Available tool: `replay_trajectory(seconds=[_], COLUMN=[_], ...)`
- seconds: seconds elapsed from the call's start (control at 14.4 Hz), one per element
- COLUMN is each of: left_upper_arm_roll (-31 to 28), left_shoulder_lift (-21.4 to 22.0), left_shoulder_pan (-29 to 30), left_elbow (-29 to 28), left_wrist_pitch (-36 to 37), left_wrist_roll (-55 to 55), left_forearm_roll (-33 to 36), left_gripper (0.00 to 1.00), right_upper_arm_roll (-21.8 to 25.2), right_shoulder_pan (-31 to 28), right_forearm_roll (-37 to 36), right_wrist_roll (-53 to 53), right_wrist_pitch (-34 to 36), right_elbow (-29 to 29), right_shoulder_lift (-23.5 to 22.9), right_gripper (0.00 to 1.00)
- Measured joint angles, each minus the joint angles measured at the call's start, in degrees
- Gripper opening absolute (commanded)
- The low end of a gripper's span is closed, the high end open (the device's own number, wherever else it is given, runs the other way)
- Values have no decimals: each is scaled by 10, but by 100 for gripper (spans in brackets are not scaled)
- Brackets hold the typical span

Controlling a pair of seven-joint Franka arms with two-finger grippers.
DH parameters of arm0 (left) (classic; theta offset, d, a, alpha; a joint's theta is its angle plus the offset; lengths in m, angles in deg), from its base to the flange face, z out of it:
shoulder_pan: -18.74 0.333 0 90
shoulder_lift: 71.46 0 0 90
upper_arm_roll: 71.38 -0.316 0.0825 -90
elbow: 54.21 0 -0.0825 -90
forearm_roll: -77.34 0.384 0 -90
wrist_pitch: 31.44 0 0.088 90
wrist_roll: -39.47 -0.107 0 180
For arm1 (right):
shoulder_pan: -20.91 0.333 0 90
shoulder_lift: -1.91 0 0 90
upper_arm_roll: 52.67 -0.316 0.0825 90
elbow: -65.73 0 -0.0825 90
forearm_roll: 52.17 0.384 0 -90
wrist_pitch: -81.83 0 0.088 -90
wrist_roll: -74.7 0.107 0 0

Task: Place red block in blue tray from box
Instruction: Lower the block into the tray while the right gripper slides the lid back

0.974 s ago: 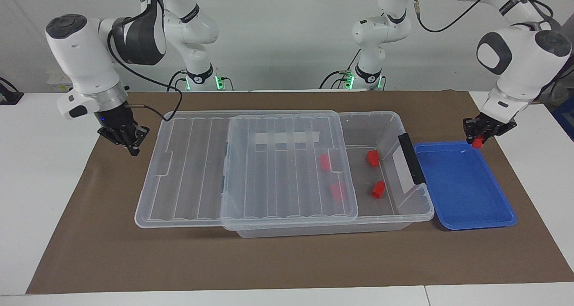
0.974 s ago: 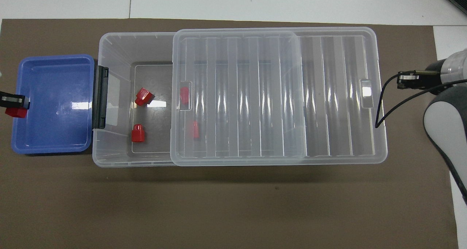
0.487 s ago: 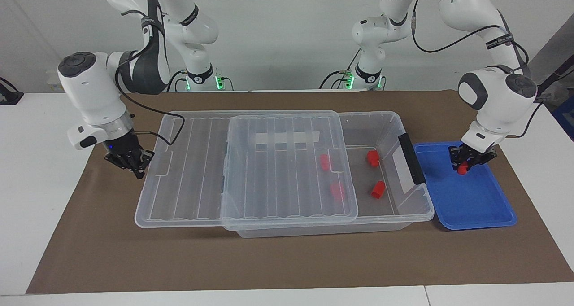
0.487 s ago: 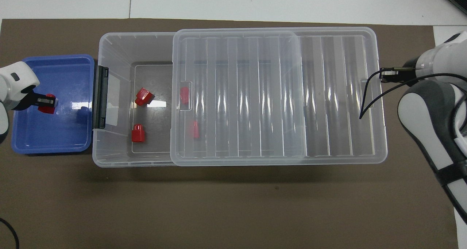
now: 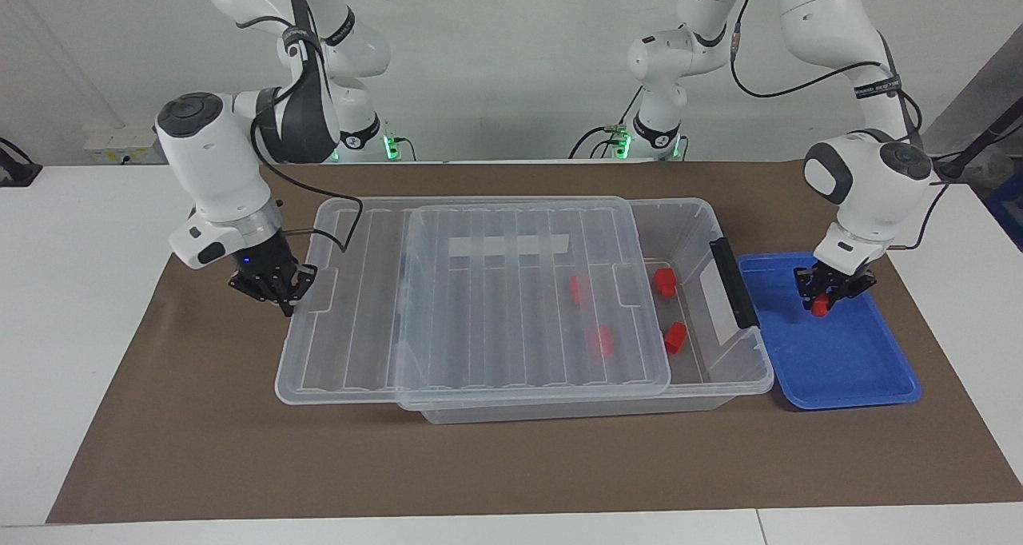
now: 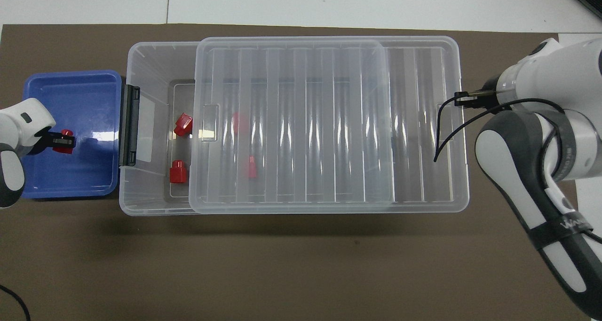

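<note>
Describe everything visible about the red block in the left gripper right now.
The red block is small, bright red and chunky, and looks like plastic. The left gripper is shut on it from above, and its round knob sticks out beside the fingers. It sits low over the blue tray, in the part of the tray nearer to the robots; whether it touches the tray floor cannot be told. Its finer shape cannot be made out.

The lid point(image 5: 511, 289) covers most of the box point(image 5: 703, 369); you can reach in only through the uncovered strip beside the black handle point(image 5: 733, 283).
</note>
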Motion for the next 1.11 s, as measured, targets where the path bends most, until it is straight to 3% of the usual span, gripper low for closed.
replay_trajectory(seconds=[0.9, 0.97, 1.11], left_upper_arm_roll=[5, 5, 5], left_shoulder_lift=[-25, -25, -25], left_shoulder_pan=[3, 3, 3], left_elbow=[-15, -15, -15], left_wrist_pitch=[-45, -46, -50], left_wrist_roll=[-2, -2, -2], left_forearm_roll=[-43, -44, -44], left_gripper=[5, 9, 40], right_upper_arm_roll=[-3, -3, -4], right_shoulder_pan=[86, 89, 95], right_forearm_roll=[0, 0, 0], right_wrist_roll=[0, 0, 0], right_wrist_pitch=[14, 14, 14], right_elbow=[1, 2, 2], right_shoulder_lift=[2, 3, 3], right_gripper=[0, 0, 0])
